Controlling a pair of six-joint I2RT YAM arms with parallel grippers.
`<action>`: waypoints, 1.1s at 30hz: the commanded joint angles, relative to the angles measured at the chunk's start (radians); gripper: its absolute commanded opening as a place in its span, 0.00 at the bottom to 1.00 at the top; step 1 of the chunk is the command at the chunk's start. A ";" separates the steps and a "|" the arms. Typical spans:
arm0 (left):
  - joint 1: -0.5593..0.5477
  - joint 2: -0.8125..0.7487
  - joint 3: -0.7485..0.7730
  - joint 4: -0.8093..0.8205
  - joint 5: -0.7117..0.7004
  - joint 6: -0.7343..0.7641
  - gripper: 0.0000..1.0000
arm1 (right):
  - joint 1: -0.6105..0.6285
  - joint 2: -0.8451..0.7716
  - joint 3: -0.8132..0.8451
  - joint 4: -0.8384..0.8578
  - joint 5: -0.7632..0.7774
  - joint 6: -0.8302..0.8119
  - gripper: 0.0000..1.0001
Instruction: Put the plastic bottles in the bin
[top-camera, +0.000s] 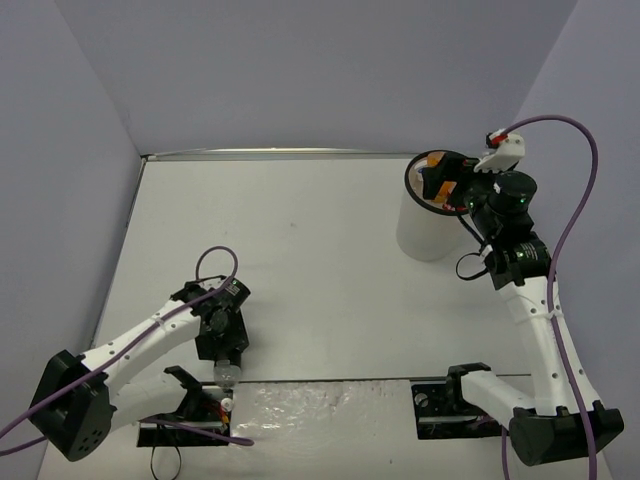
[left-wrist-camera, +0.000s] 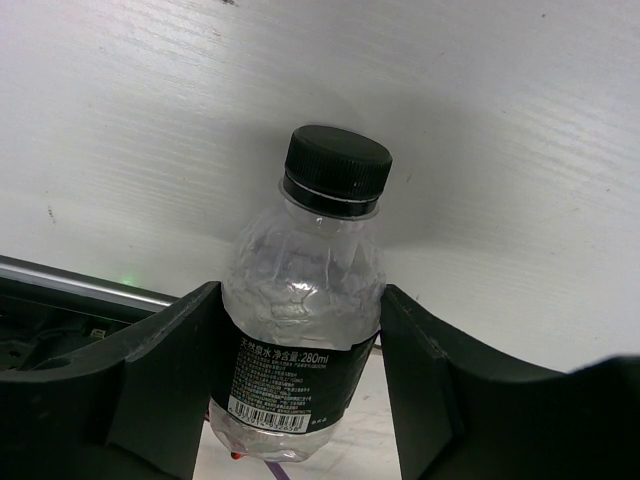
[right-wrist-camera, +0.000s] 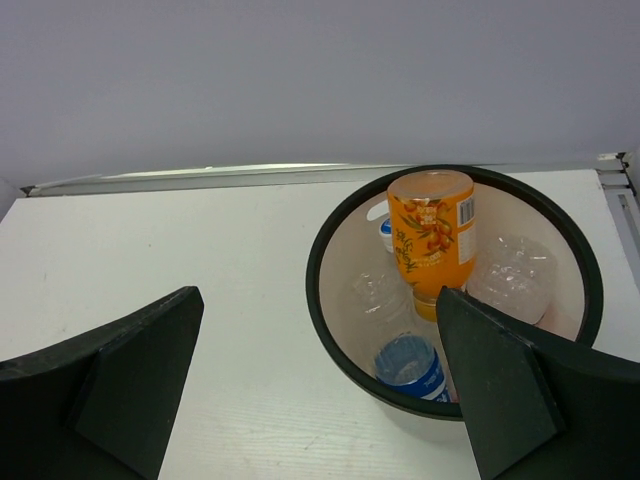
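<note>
My left gripper (top-camera: 227, 362) (left-wrist-camera: 300, 300) is shut on a short clear bottle with a black cap and black label (left-wrist-camera: 305, 300), near the table's front edge (top-camera: 228, 376). Both fingers press its sides. The white bin with a black rim (top-camera: 425, 238) stands at the far right. In the right wrist view the bin (right-wrist-camera: 316, 275) holds an orange bottle (right-wrist-camera: 432, 235), a blue-labelled bottle (right-wrist-camera: 412, 368) and crumpled clear bottles (right-wrist-camera: 515, 275). My right gripper (top-camera: 447, 186) (right-wrist-camera: 320, 300) is open and empty just above the bin's rim.
The arm mounts (top-camera: 455, 405) and a wrinkled clear sheet (top-camera: 300, 405) lie along the front edge. Purple cables (top-camera: 580, 200) loop beside the arms. Grey walls close the table on the left, back and right.
</note>
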 joint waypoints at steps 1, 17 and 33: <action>-0.018 -0.067 0.102 0.063 -0.009 0.092 0.00 | 0.006 -0.006 -0.026 0.084 -0.179 0.012 1.00; -0.264 -0.037 0.184 0.805 0.446 0.606 0.00 | 0.329 0.058 -0.327 0.370 -0.440 0.323 1.00; -0.272 -0.021 0.274 0.770 0.311 0.639 0.00 | 0.570 0.063 -0.418 0.239 -0.175 0.385 0.99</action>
